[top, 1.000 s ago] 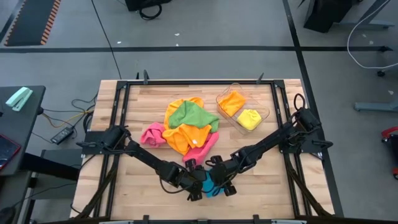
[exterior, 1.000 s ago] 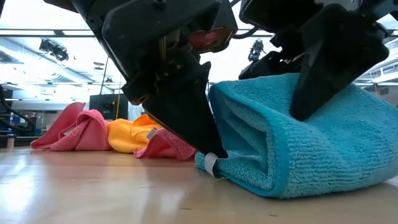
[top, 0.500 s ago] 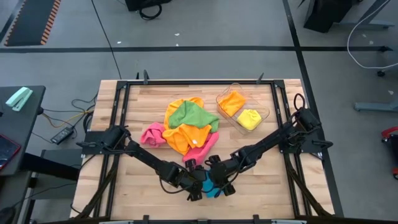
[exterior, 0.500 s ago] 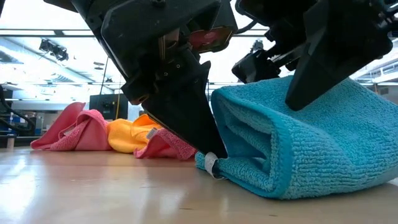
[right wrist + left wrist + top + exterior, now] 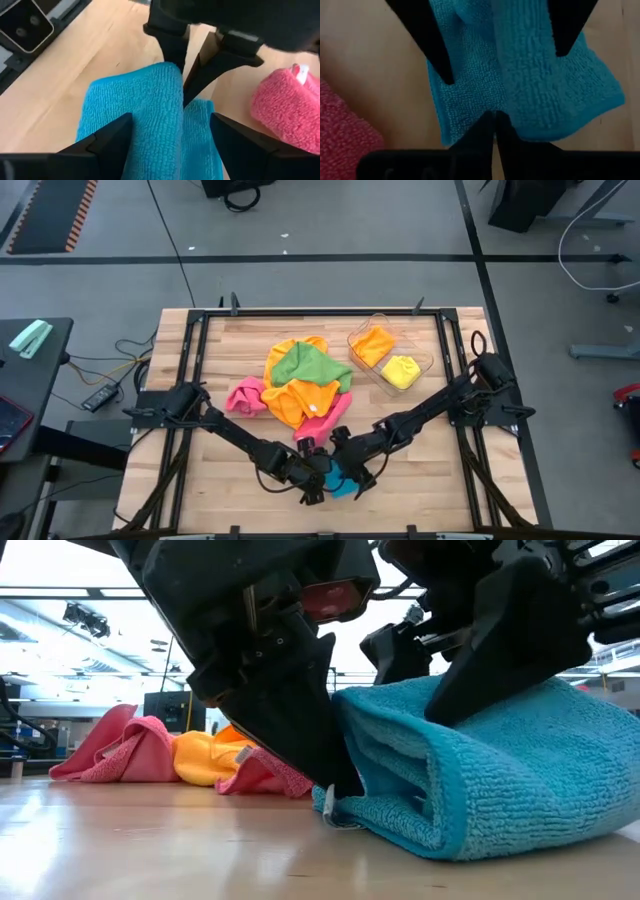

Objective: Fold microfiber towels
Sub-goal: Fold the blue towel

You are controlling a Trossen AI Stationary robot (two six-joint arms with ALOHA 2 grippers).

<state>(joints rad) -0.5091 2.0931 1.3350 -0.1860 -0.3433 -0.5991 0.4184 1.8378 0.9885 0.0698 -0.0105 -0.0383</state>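
A blue microfiber towel (image 5: pixel 520 780) lies folded over on the table near its front edge, resting on its lower layers. At the towel's left end, my left gripper (image 5: pixel 494 117) slants down and is shut on its edge. My right gripper (image 5: pixel 171 120) hangs over the towel (image 5: pixel 145 115) from the right. It is open, with one finger on either side of the fold. In the high view both grippers meet over the towel (image 5: pixel 336 482), the left gripper (image 5: pixel 318 485) beside the right gripper (image 5: pixel 352 470). My left gripper pinches the blue towel's left edge (image 5: pixel 492 106) between its two fingertips (image 5: pixel 335 765), close to the small white tag (image 5: pixel 337 806). The fingers slant down from the table's left. One layer or several, I cannot tell. The towel rests on the table, slack. My right gripper has one finger (image 5: pixel 470 680) against the top of the fold; I cannot tell whether it touches.
Behind the blue towel is a loose heap of towels: pink (image 5: pixel 245 395), orange (image 5: pixel 298 402) and green (image 5: pixel 310 365). A clear tray (image 5: pixel 425 358) at the far right holds a folded orange and a folded yellow towel. Bare wood shows at the near left and near right.
My right gripper has opened, rolled its wrist and tipped. Its finger has shifted along the towel's top toward the table's left. The blue towel stays folded in place, and its top has settled a little.
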